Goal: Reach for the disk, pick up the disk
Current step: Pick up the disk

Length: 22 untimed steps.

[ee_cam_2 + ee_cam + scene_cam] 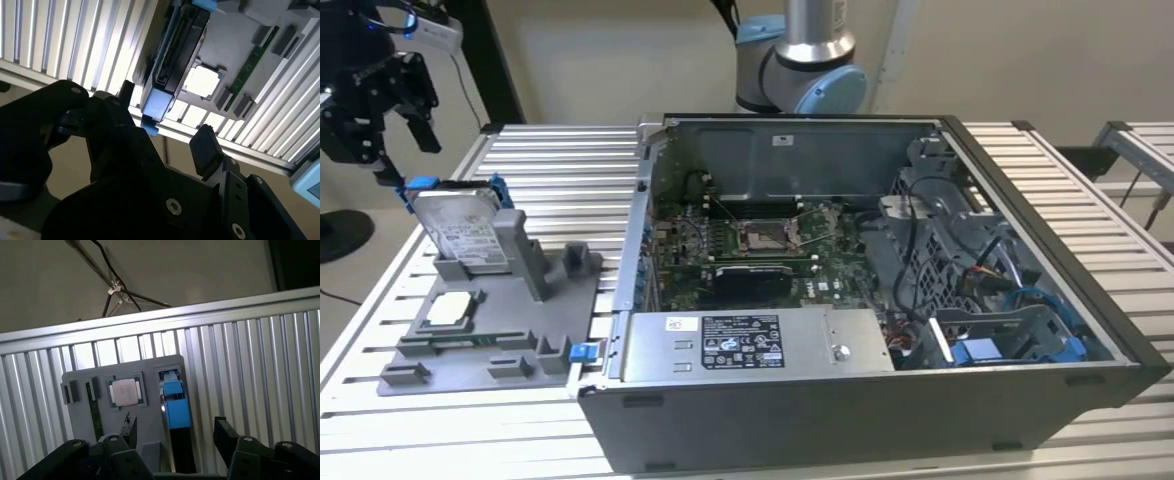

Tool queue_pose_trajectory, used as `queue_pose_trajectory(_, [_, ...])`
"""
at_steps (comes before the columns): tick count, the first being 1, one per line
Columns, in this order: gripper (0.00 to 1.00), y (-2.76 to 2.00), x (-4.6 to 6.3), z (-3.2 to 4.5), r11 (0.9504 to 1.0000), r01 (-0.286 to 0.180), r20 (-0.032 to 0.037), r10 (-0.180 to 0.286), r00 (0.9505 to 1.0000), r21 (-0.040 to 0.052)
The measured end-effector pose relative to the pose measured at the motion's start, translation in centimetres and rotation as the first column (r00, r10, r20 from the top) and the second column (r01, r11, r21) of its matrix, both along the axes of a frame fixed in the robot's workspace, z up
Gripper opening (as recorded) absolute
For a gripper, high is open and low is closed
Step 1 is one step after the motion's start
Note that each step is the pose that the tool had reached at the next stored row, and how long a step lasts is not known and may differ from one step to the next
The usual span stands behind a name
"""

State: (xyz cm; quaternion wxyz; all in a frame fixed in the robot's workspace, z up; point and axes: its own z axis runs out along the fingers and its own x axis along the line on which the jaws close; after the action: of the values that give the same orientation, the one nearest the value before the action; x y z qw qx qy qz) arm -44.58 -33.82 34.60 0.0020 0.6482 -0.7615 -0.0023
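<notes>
The claw [175,427] is held open astride the disk [460,228] (untouched, it seems), which is stood upright in a grey holder [520,310] by the surface's edge. The reach is judged nearly done; closure across its faces is called for.

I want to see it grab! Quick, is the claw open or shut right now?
Gripper: open, holding nothing, fingers spread close by the top edge of the disk.
</notes>
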Motion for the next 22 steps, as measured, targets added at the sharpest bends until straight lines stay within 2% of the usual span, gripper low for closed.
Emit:
queue_pose_trajectory(4, [1.00, 0.43, 0.0, -0.73, 1.0000, -0.007, 0.0001, 0.007, 1.0000, 0.0000])
queue_pose_trajectory(11, [1.00, 0.46, 0.0, -2.00, 0.9981, -0.062, 0.0000, 0.062, 0.9981, -0.0001])
queue_pose_trajectory(22, [1.00, 0.46, 0.0, -3.95, 0.9917, -0.128, 0.0001, 0.128, 0.9917, -0.0001])
